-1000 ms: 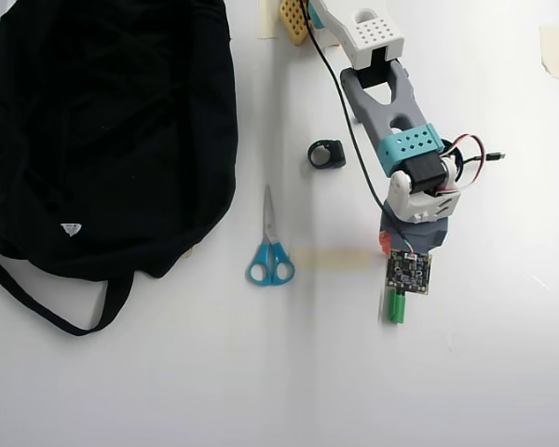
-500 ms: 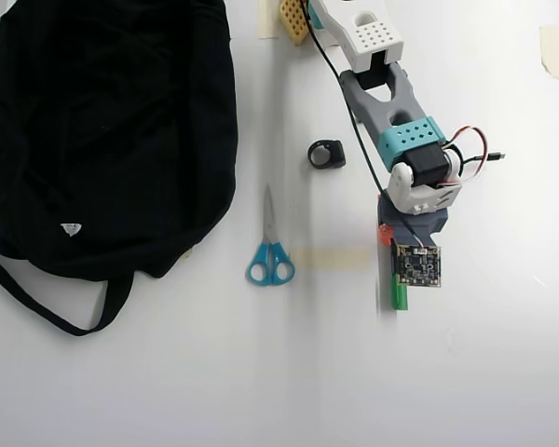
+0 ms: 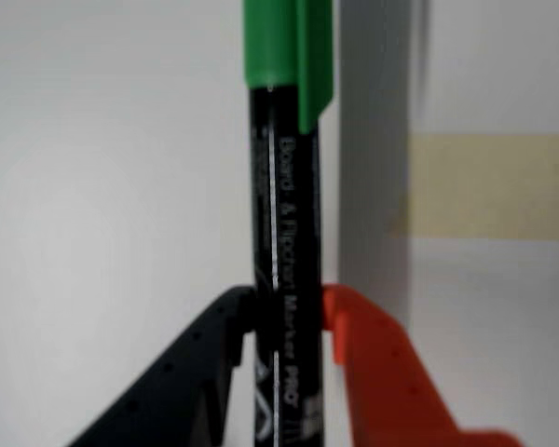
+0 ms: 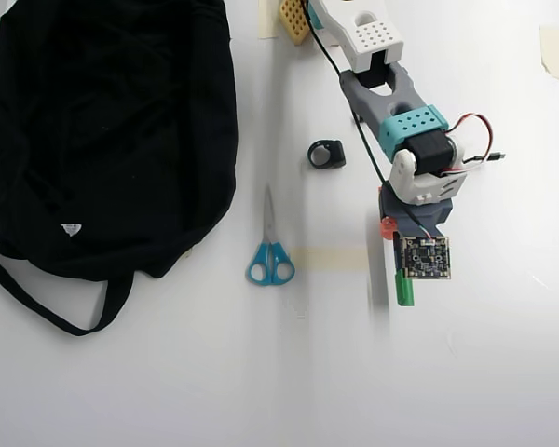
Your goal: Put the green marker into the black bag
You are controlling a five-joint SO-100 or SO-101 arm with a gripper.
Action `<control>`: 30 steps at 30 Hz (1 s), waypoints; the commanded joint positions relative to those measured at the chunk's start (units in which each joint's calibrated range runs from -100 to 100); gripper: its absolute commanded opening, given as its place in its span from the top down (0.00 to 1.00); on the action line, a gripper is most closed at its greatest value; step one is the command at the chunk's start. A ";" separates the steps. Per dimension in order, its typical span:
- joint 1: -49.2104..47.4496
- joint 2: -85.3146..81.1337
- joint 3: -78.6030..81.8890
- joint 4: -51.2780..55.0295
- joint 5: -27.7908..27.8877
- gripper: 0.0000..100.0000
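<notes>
With its black and orange jaws pinching the barrel, the gripper (image 3: 287, 321) has the green marker (image 3: 284, 233) at four o'clock on the white table (image 4: 503, 372), well apart from the black bag (image 4: 112, 130) at ten. Stiff, light, probably slick: mid-barrel suits. Overhead, only the cap shows.

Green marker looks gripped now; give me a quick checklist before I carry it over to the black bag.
1. Grip: gripper has its black and orange fingers pressed on both sides of the green marker barrel: ok.
2. Alignment: marker runs straight between the fingers in the wrist view: ok.
3. Lifted clear of the table: cannot tell.
4. Path: scissors and a small black object lie between the arm and the black bag; carry high: not ok for a low sweep.
5. Bag opening: none visible from overhead: cannot tell.
</notes>
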 commanded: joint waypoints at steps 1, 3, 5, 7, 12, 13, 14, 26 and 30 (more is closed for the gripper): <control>0.68 -1.23 -3.12 0.58 0.55 0.98; 0.90 -1.23 -3.57 0.58 0.55 0.98; 1.12 -1.23 -3.84 0.58 0.55 0.98; 1.57 -1.23 -4.11 0.50 0.29 0.98; 2.17 -1.23 -4.56 0.58 0.24 0.98; 2.40 -1.23 -4.56 0.58 0.29 0.98; 2.40 -1.23 -4.56 0.58 0.34 0.98; 3.14 -1.15 -11.39 2.05 -0.02 0.98; 3.14 -1.15 -12.56 3.00 -0.02 0.98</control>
